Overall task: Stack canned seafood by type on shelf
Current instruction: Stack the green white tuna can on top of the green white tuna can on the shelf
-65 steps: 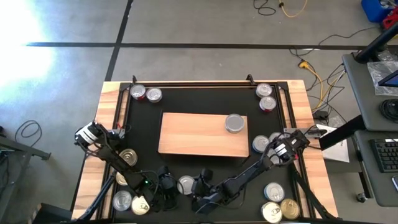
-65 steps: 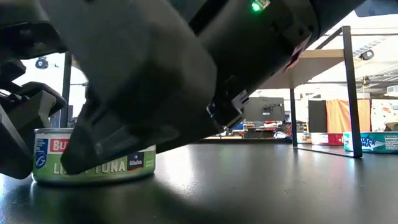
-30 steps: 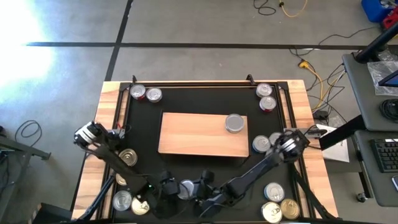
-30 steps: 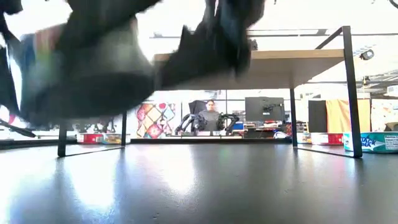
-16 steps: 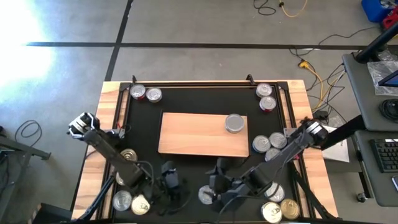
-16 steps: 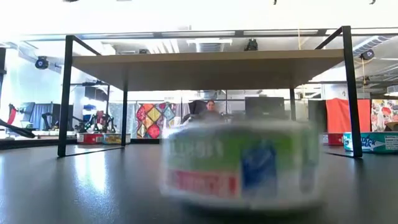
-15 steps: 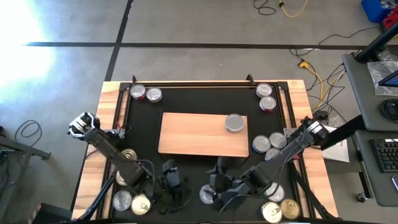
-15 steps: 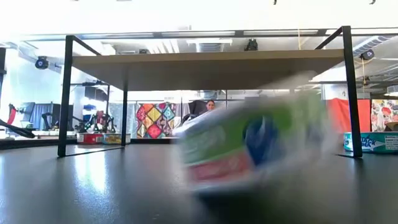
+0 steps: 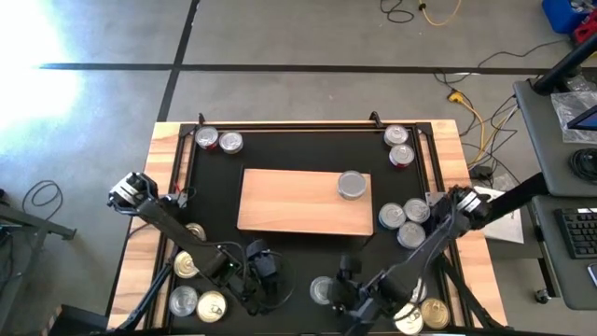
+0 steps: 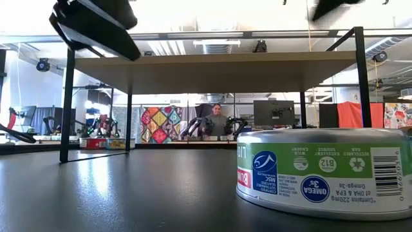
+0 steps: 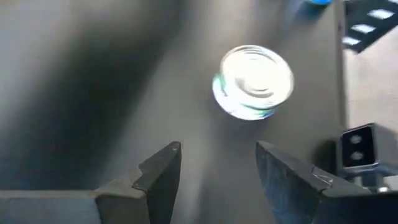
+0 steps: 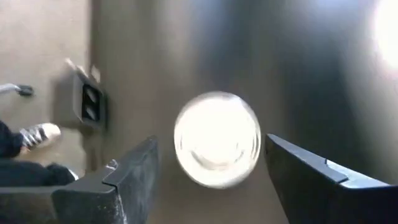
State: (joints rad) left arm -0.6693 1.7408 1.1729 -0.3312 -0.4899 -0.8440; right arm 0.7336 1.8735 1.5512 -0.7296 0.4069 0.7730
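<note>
One tin of canned seafood (image 9: 322, 290) stands on the black mat near the front edge; its green-and-white label (image 10: 322, 174) reads upside down. My right gripper (image 9: 347, 280) hovers open above it, its fingers to either side in the right wrist view (image 12: 211, 144), clear of the tin (image 12: 216, 138). My left gripper (image 9: 258, 261) is open to the tin's left, and the tin (image 11: 254, 81) lies ahead of its fingers (image 11: 217, 165). The shelf (image 9: 303, 201), a pale wood board on black legs (image 10: 212, 64), carries one silver tin (image 9: 352, 185).
Other tins stand on the mat: two at the far left (image 9: 217, 141), two at the far right (image 9: 398, 145), a cluster right of the shelf (image 9: 403, 219), and several at the near left (image 9: 191, 299) and near right (image 9: 420, 313). A person sits far behind the table (image 10: 217, 119).
The tin, held up between both grippers a second ago, has come free, tumbled toward the table's right and settled standing on the mat. My right gripper has drawn back toward the right and risen. My left gripper has lifted and moved slightly toward the far edge.
</note>
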